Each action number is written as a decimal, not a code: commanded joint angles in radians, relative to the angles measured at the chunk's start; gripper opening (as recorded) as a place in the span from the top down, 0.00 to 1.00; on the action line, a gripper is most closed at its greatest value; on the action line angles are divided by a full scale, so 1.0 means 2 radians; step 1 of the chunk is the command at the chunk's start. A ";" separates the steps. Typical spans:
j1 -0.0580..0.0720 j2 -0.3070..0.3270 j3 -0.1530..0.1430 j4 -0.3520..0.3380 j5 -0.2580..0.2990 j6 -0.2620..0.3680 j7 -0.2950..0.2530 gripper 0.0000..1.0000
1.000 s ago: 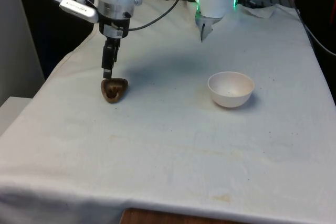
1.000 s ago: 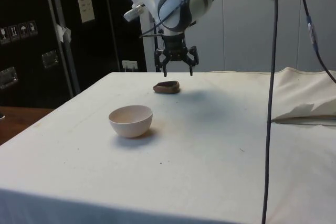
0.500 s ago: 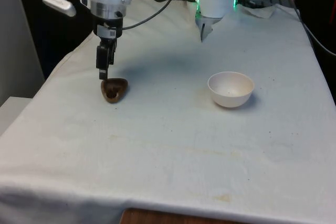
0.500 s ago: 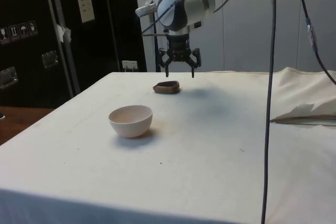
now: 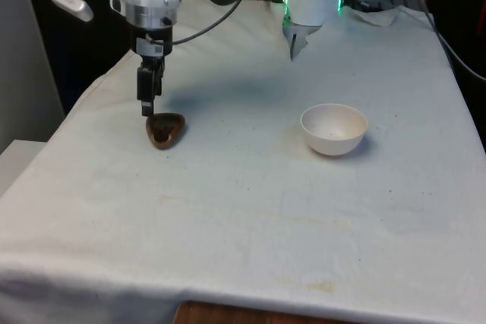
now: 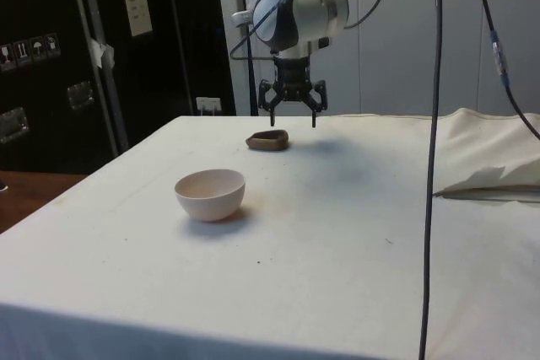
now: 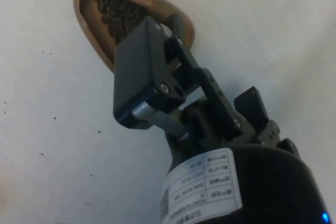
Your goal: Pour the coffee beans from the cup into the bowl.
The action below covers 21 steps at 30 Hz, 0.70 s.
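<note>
A brown teardrop-shaped wooden cup [image 5: 165, 128] holding dark coffee beans rests on the white cloth at the front view's left. It also appears in the side view [image 6: 268, 139], and the wrist view shows the beans inside the cup [image 7: 105, 9]. My gripper [image 5: 146, 109] hangs just above the cup's far left rim, apart from it. In the side view the gripper [image 6: 293, 120] is open, fingers spread with nothing between them. One black finger pad [image 7: 139, 74] partly covers the cup in the wrist view. The empty white bowl [image 5: 334, 128] stands to the front view's right, also seen in the side view [image 6: 210, 193].
A crumpled fold of white cloth [image 6: 494, 179] lies at the side view's right edge. Black cables [image 6: 432, 124] hang down in front of that view. Open white cloth [image 5: 243, 210] stretches between the cup, the bowl and the near table edge.
The gripper has drifted slightly toward the front view's left and sunk a little, staying open. Cup and bowl have not moved.
</note>
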 commanded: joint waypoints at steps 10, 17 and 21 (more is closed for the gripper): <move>0.006 0.004 0.004 -0.009 -0.003 0.019 -0.025 0.00; 0.003 0.003 0.007 -0.015 0.000 0.026 -0.042 0.00; 0.006 0.005 0.002 -0.014 -0.002 0.021 -0.041 0.00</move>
